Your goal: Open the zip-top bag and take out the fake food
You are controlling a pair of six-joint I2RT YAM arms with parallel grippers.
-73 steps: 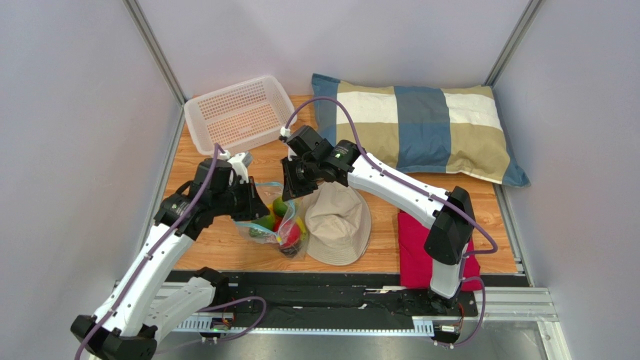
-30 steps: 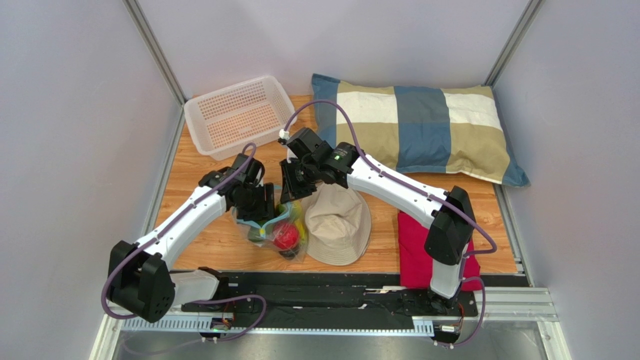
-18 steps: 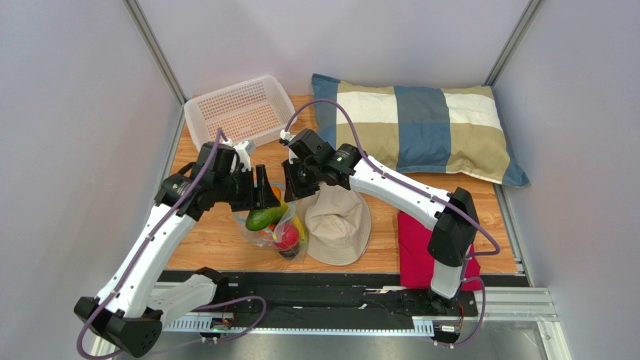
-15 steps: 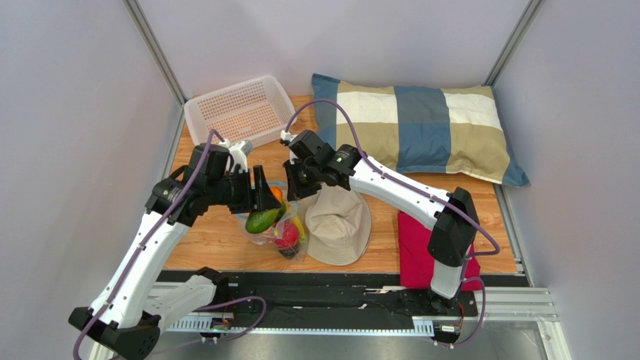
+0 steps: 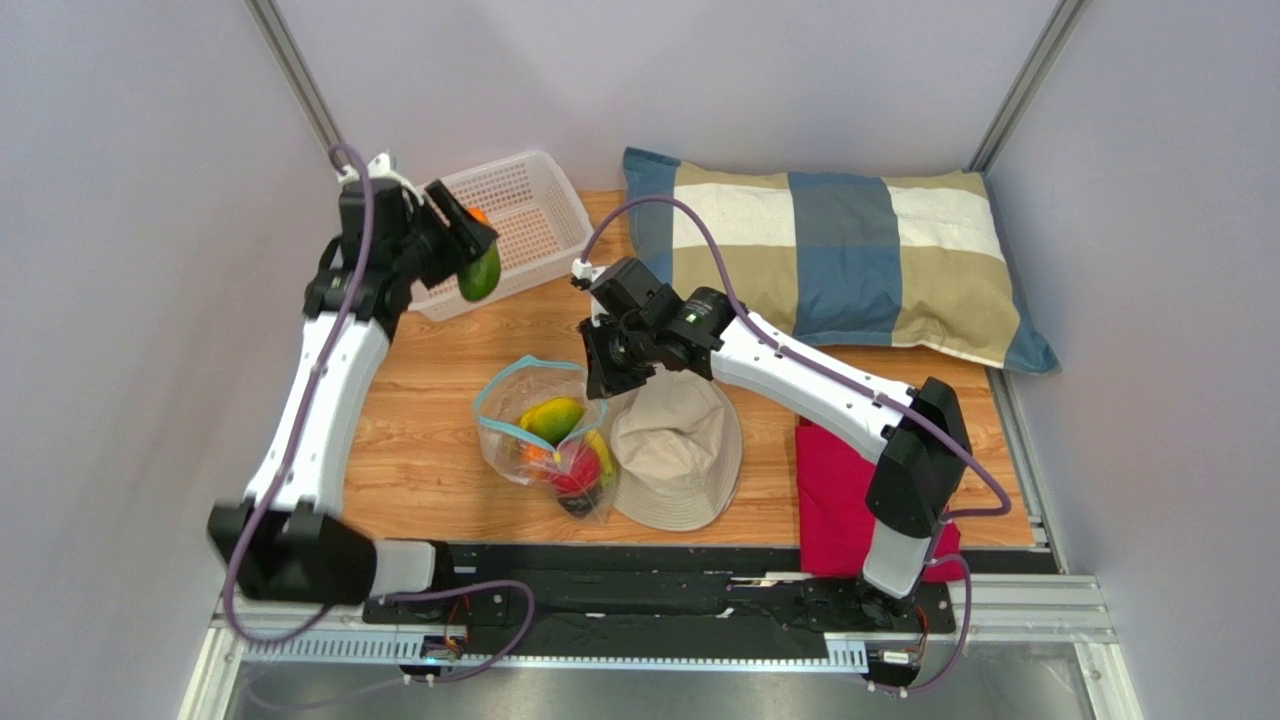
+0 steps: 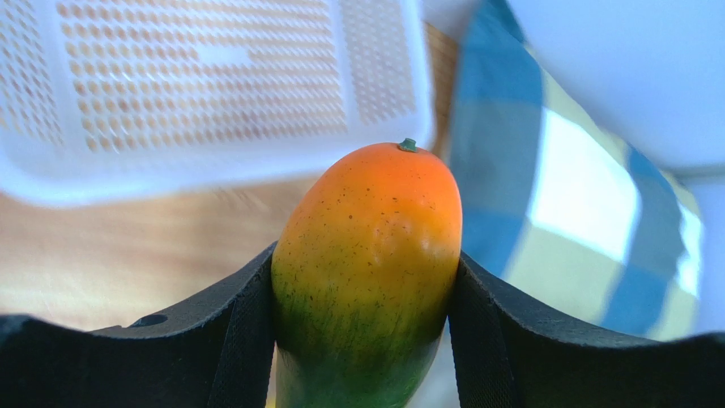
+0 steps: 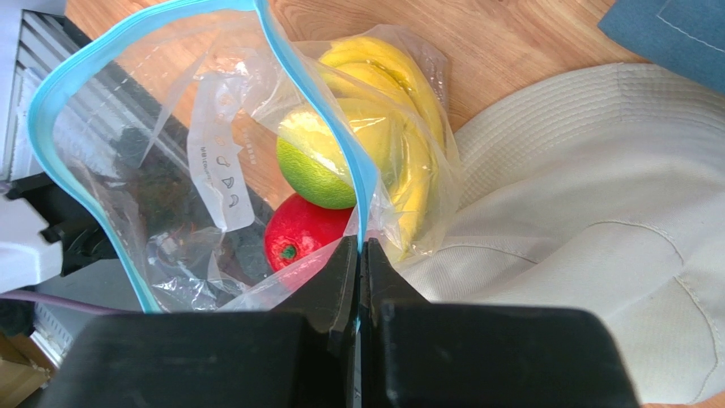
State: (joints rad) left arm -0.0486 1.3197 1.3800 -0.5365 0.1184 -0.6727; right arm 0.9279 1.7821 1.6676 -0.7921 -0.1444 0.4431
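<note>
The zip-top bag (image 5: 508, 450) lies open on the wooden table, and its light blue zip strip (image 7: 59, 110) forms a wide loop. My right gripper (image 5: 604, 375) (image 7: 359, 245) is shut on the strip at the bag's right rim. Fake food inside the bag: yellow bananas (image 7: 400, 119), a green-yellow fruit (image 7: 323, 166) and a red apple (image 7: 299, 234). My left gripper (image 5: 469, 252) (image 6: 366, 259) is raised at the back left, shut on the green-orange mango (image 5: 481, 275) (image 6: 366, 255). It hangs over the near edge of the white mesh basket (image 5: 519, 210).
A plaid pillow (image 5: 857, 255) fills the back right. A beige hat (image 5: 676, 450) lies against the bag's right side, with a red cloth (image 5: 834, 510) beyond it. The basket (image 6: 170, 85) sits in the back left corner by the wall.
My left gripper pulled the mango out of the bag and carried it up and back to the basket's edge. The right gripper kept its hold on the bag's rim.
</note>
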